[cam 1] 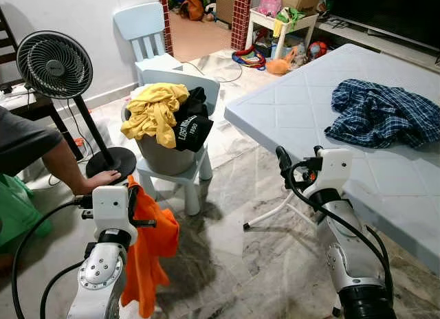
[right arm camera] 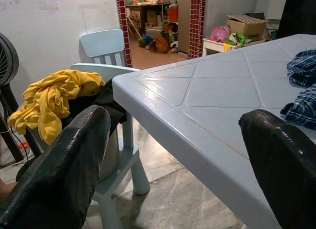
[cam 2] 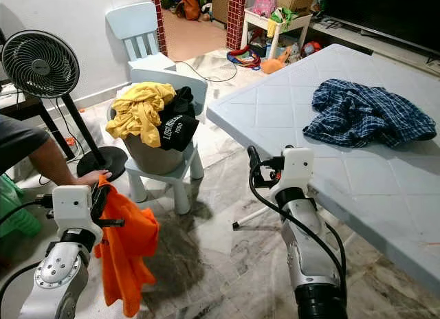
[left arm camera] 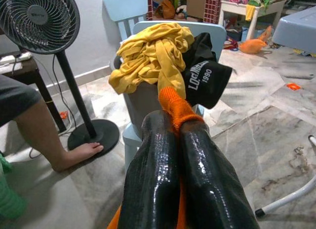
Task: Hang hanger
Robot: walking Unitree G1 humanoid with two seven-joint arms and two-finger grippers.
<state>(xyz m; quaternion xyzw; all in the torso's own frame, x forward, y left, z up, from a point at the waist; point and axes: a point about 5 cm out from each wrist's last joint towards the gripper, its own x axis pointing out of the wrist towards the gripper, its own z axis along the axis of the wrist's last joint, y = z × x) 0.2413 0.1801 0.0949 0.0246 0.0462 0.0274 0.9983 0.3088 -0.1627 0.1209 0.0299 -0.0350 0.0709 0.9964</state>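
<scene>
Carrying is judged the step in hand: orange garment is pinched between the closed left gripper. Right gripper is spread wide, empty, near the table. No hanger is discernible; a rail must next be found.

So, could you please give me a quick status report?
Left gripper shut on orange garment. Right gripper open beside table. No hanger seen. Person's foot near fan.
</scene>
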